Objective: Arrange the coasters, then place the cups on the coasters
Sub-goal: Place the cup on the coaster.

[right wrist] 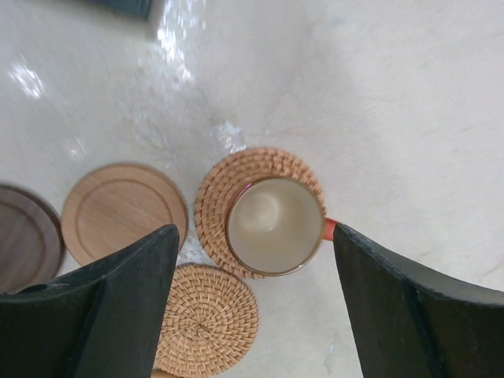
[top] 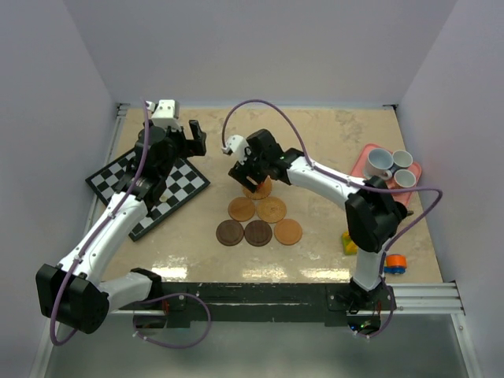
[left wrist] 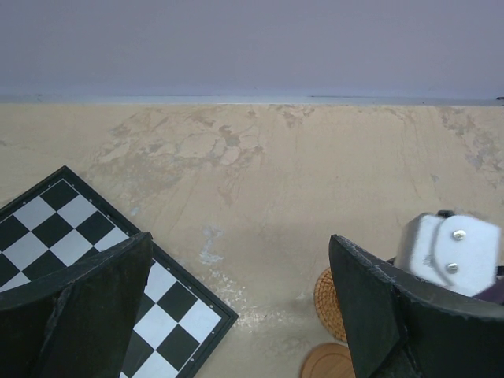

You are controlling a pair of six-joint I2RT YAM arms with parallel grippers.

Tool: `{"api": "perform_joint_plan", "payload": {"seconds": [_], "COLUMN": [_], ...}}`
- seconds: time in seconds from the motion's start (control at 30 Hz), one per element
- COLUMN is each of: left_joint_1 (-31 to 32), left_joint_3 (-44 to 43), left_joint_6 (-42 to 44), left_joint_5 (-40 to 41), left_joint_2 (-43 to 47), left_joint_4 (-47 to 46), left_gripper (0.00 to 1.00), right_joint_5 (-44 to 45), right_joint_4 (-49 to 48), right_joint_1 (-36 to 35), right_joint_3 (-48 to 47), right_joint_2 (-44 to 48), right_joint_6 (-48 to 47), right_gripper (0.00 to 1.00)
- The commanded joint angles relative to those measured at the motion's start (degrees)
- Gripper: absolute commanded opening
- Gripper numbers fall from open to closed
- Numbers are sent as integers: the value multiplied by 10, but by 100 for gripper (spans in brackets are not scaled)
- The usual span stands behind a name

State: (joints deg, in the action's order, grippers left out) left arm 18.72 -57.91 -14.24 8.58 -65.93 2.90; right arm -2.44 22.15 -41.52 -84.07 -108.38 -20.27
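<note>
The right gripper (top: 250, 175) hangs over the orange cup (right wrist: 274, 226) with its jaws spread wide. One finger (right wrist: 110, 307) is at 9 o'clock of the cup and the other at 3. Neither touches it, so the tool holds nothing. The cup stands on a woven coaster (right wrist: 228, 189), the one at 12 o'clock of the six-coaster cluster near mid-table. In the wrist view it sits off-centre toward 4 o'clock, with its handle reaching past the coaster's rim. The left gripper (left wrist: 240, 239) is also wide open and empty, near the far corner of the chessboard (left wrist: 71, 236) at 10 o'clock of the table. Three pale cups (top: 379, 161) sit in the pink tray (top: 417, 168) at 2 o'clock.

The likeliest slip is in the retreat. If the right arm pulls away at a slant instead of straight up, a finger could catch the rim or handle. That could tip the cup or drag it, and the light coaster, out of place. The coasters also lie close together, some touching. Open fingers coming down with later cups may therefore nudge a neighbouring coaster or a cup already set.

No brand, label or writing can be read anywhere.
</note>
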Motion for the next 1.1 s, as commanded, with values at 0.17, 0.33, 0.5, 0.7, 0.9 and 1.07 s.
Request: {"api": "perform_joint_plan", "payload": {"seconds": [0.17,0.33,0.5,0.7,0.9,1.07], "left_joint_1": [-3,-3,-3,-3,-3,-3], "left_joint_3": [1,2,2,2,4,4], "left_joint_6": [-2,0,-3,-5,-3,-2], "left_joint_5": [4,8,3,-1,3,4], "left_joint_2": [17,19,25,28,33,34], "left_joint_4": [-14,-16,-16,-17,-18,-17], "left_gripper": [98,98,98,98,98,98], "right_joint_5": [83,175,204,212,233,248], "right_joint_4": [-105,-31,7,-4,-6,-4], "right_joint_1": [-1,-1,-1,0,5,7], "right_joint_3": [29,45,95,95,66,48], "right_joint_2": [110,125,130,114,64,37], "right_joint_6": [223,477,582,609,610,605], "right_gripper": [78,74,73,67,59,55]}}
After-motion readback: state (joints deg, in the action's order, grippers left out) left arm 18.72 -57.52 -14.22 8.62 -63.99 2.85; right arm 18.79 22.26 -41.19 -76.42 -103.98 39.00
